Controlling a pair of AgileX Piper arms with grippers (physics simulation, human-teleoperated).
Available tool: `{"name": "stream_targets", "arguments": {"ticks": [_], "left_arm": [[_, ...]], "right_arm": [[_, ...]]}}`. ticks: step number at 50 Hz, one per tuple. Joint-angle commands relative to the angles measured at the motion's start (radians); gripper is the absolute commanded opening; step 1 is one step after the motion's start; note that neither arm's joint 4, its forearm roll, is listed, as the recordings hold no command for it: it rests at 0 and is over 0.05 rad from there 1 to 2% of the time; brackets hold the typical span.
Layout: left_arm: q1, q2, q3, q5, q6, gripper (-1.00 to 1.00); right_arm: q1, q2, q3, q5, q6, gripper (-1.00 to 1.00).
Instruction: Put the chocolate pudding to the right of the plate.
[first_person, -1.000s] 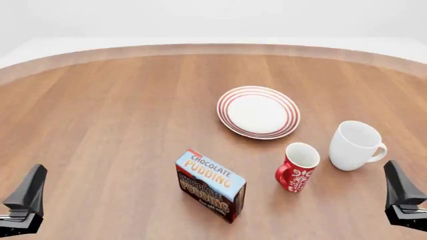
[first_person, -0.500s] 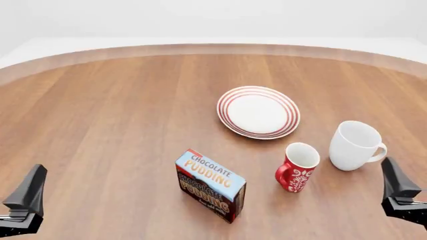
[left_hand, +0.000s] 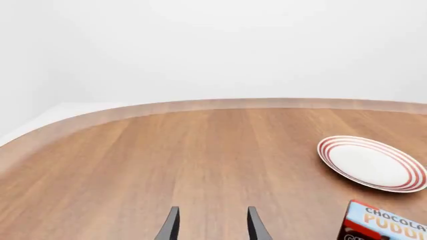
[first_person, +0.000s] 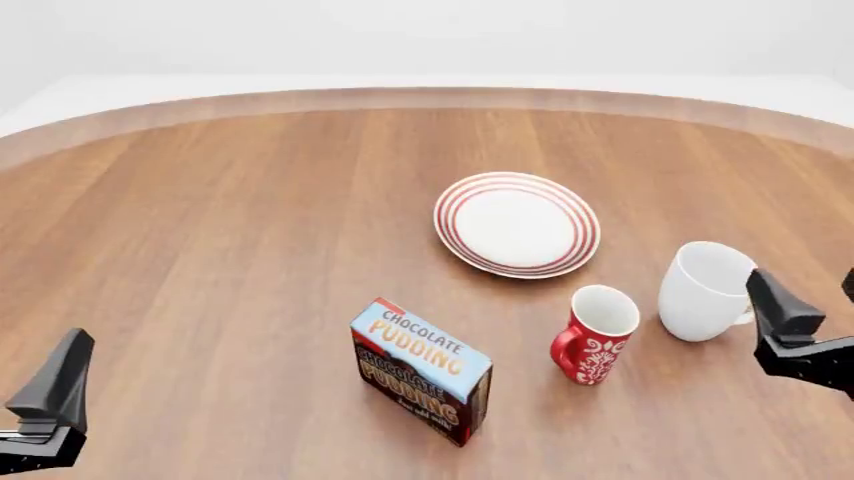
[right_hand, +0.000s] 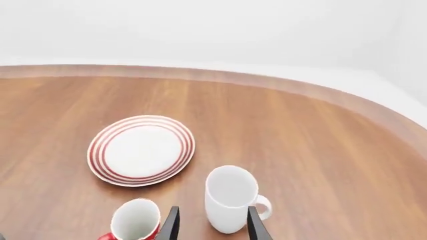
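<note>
The chocolate pudding (first_person: 420, 368) stands upright near the table's front, a light-blue-topped carton with a dark brown face; its corner also shows in the left wrist view as the pudding (left_hand: 385, 226). The plate (first_person: 517, 224), white with red rings, lies behind it and a little to the right, also seen as the plate (left_hand: 371, 163) and the plate (right_hand: 141, 150). My left gripper (first_person: 54, 392) hovers open at the front left, far from the carton. My right gripper (first_person: 811, 305) is open at the right edge, just right of the white mug, with nothing between its fingers.
A red patterned mug (first_person: 594, 333) stands right of the carton and in front of the plate. A larger white mug (first_person: 707, 290) stands further right, handle toward my right gripper. The table's curved far edge (first_person: 427, 98) runs along the back.
My right gripper has moved forward and slightly left, coming close beside the white mug. The left gripper and all the objects have stayed where they were.
</note>
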Motion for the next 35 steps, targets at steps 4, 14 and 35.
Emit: {"name": "stream_targets", "arguments": {"ticks": [4, 14, 35], "left_arm": [[0.0, 0.0, 0.0, 0.0, 0.0, 1.0], [0.0, 0.0, 0.0, 0.0, 0.0, 1.0], [0.0, 0.0, 0.0, 0.0, 0.0, 1.0]], "right_arm": [[0.065, 0.115, -0.207, 0.148, -0.033, 1.0], [0.104, 0.101, -0.345, 0.302, -0.073, 1.0], [0.216, 0.222, -0.569, 0.589, -0.043, 1.0]]}}
